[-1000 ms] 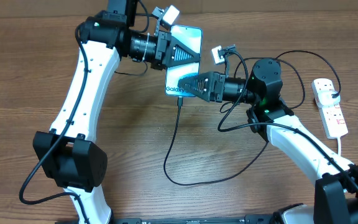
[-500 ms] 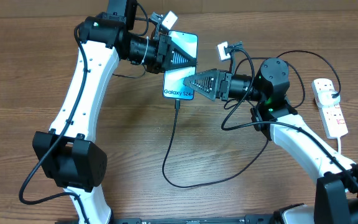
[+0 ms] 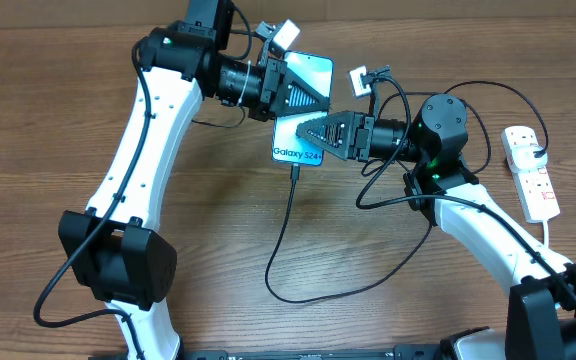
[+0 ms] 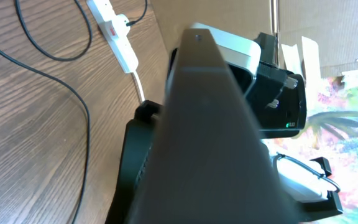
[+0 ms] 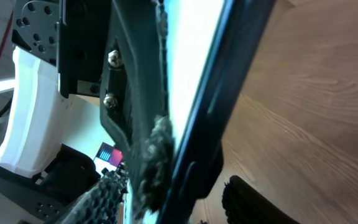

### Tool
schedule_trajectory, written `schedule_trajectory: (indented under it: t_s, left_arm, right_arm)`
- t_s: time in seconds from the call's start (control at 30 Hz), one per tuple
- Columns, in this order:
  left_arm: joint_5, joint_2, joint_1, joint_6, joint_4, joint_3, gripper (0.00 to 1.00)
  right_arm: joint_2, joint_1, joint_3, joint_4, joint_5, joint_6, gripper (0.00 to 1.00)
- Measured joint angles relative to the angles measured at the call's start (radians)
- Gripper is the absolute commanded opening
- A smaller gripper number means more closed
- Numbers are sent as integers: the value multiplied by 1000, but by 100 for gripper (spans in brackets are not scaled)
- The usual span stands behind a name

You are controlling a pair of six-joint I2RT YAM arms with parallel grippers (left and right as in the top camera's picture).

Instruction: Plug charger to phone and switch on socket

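— One phone (image 3: pixel 296 150), is that right? Where is it?

— Up off the table (image 3: pixel 68 120), between the two arms, with its pale blue screen facing the overhead camera. The lettered end points toward the near edge.

— Is anything plugged into it?

— Yes. The charger cable (image 3: pixel 280 235) is in the phone's lower end. It drops to the wood, curls round in a loop and runs off to the right behind the arm.

— What is holding it?

— The left gripper (image 3: pixel 303 95) is clamped on the upper half. In its own camera the phone's dark edge fills the middle of the view.

— And the other one?

— The right gripper (image 3: pixel 308 132) comes in from the right, with its jaws either side of the phone's edge. One finger (image 5: pixel 135 93) lies along the bright screen. I cannot tell whether it is actually pinching the phone.

— And the power strip?

— The power strip (image 3: pixel 530 175) lies flat at the right end of the table, well apart from the phone. A white plug with a black cable (image 4: pixel 129 22) sits in it, and its white cord (image 3: pixel 548 232) trails toward the near edge. I cannot tell how its red switches are set.
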Motion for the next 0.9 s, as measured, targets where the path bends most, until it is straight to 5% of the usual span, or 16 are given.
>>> schedule_trajectory:
  t_s: [0.23, 0.67, 0.9]
  left_arm:
    - [-15, 0, 0, 5, 4, 0, 6]
    - [-29, 0, -6, 2, 7, 0, 100]
    - [-165, 0, -6, -3, 6, 0, 100]
  right_arm:
    - [0, 1, 3, 10, -16, 6, 4]
    - [5, 0, 4, -10, -21, 18, 4]
    - [6, 0, 4, -156, -13, -12, 4]
